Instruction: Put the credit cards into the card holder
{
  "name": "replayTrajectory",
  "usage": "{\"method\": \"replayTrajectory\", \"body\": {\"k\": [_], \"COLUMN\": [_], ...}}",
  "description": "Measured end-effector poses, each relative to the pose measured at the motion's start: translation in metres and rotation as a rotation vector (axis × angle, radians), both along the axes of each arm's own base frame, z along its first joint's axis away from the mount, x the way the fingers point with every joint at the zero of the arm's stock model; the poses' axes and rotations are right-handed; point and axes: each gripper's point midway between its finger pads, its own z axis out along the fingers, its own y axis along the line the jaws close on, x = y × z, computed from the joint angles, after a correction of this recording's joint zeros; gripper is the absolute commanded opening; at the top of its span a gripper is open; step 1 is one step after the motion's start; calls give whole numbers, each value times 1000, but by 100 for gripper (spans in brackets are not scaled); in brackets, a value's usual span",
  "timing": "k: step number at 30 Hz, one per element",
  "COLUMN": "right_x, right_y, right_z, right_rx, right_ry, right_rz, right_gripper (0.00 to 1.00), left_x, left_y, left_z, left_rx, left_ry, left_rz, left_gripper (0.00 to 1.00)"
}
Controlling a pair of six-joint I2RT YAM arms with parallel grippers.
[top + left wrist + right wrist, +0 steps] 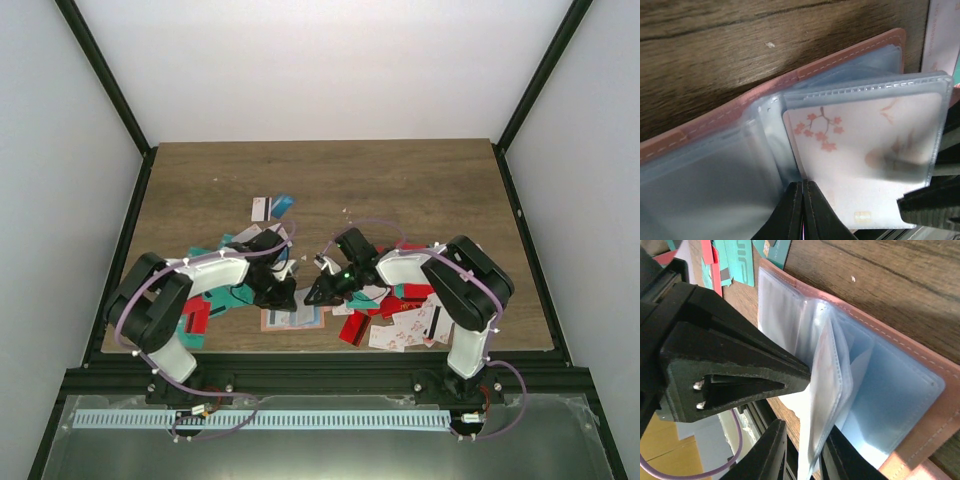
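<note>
The salmon-pink card holder (293, 318) lies open near the table's front edge, its clear sleeves fanned up (790, 80) (900, 342). A white credit card with red blossoms (860, 150) sits in a raised sleeve. My left gripper (283, 297) (803, 187) is shut, and its tip (807, 375) presses at the fold of the sleeves. My right gripper (318, 292) (806, 429) straddles the raised sleeve and the white card's edge (807, 450). Its jaws stand narrowly open, with a gap on the left finger's side. One of its fingers (927, 202) shows in the left wrist view.
Loose credit cards lie around the holder: red and white ones in a pile (400, 320) to the right, teal and red ones (235, 295) to the left, a few (272, 207) further back. Teal cards (740, 260) lie beyond the holder. The table's front edge is close.
</note>
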Motion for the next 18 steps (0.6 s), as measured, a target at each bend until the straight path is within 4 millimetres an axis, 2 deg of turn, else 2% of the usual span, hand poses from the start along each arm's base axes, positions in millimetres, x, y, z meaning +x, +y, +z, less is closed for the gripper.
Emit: {"method": "replayTrajectory", "body": {"k": [5, 13, 18], "right_x": [1, -1, -1], "right_y": [0, 2, 16], "right_z": [0, 1, 15], "right_rx": [-1, -7, 18], "right_ry": [4, 12, -14], "right_rz": [-4, 0, 27], "right_gripper": [22, 30, 36], "left_x": [1, 12, 13], "left_y": [4, 5, 15], "left_z": [14, 63, 77], "left_rx": [6, -44, -39], "left_ry": [-30, -137, -164], "left_rz": [23, 83, 129], "left_gripper": [4, 4, 4]}}
